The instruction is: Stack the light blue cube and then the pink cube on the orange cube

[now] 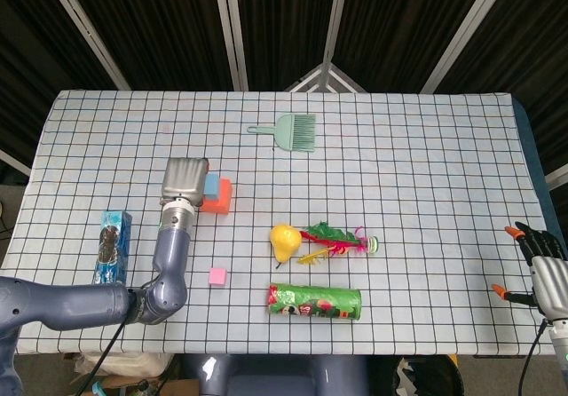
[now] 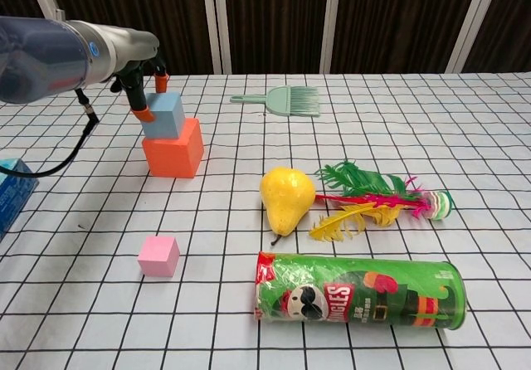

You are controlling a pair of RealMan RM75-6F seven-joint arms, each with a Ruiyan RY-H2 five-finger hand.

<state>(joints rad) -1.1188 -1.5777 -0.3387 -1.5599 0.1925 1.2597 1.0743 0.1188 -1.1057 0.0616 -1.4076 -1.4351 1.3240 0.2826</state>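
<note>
The light blue cube [image 2: 168, 114] sits on top of the orange cube [image 2: 172, 156] at the left of the table. My left hand [image 2: 143, 88] reaches down at the cube's left side and pinches it, one orange-tipped finger on its front face and another behind it. In the head view the left hand [image 1: 185, 181] covers part of the light blue cube [image 1: 213, 184]. The pink cube [image 2: 158, 255] lies alone on the cloth nearer the front. My right hand [image 1: 540, 270] hangs off the table's right edge, fingers apart, holding nothing.
A yellow pear [image 2: 286, 194] and a feathered shuttlecock [image 2: 373, 200] lie mid-table. In front of them a green chips can [image 2: 357, 291] lies on its side. A green brush [image 2: 282, 101] is at the back. A blue box [image 1: 113, 247] lies at the left edge.
</note>
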